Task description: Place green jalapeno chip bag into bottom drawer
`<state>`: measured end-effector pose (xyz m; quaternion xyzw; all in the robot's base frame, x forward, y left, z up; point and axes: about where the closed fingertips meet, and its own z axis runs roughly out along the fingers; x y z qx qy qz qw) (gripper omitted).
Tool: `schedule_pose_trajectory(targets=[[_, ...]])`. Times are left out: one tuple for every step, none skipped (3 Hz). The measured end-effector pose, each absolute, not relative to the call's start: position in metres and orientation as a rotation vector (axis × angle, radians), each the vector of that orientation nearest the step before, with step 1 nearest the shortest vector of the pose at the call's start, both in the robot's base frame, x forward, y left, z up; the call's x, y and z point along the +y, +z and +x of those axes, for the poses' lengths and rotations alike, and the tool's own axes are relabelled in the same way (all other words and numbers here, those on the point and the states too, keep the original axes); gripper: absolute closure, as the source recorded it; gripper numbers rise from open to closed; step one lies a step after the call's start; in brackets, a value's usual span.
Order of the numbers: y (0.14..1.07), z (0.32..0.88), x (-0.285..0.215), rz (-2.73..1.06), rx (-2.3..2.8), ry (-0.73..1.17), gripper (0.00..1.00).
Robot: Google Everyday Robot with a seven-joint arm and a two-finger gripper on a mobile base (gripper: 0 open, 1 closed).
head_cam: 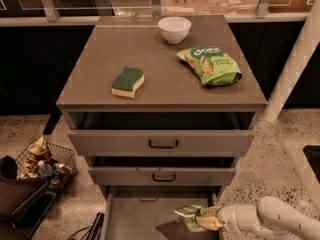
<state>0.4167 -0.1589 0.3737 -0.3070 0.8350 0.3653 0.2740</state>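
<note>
1. Reaching in from the lower right, the gripper (209, 219) is closed on one end of the green jalapeno chip bag (189, 215). We find the bag held over the right part of the open bottom drawer (132, 219), with its shadow on the drawer floor beneath.
2. We judge that the bag is not yet resting on the floor, so the release is not yet done.
3. Risk: the bag hangs close to the drawer's right wall. Letting go here may leave it draped over that wall or slipping outside.
4. Risk: the middle drawer (162, 175) overhangs just above, and lifting the arm could knock its front.
5. Risk: crinkled foil may cling to a finger on opening and be dragged out again.
6. We note the second green bag (210, 65) and the sponge (127, 81) on the cabinet top (150, 49), both uninvolved.
</note>
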Motion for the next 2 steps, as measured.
schedule_pose_trajectory(targets=[[0.339,0.431,-0.126,-0.908,2.197,1.033,1.00],[0.311,0.439,-0.074,-1.004,2.106,1.137,1.00]])
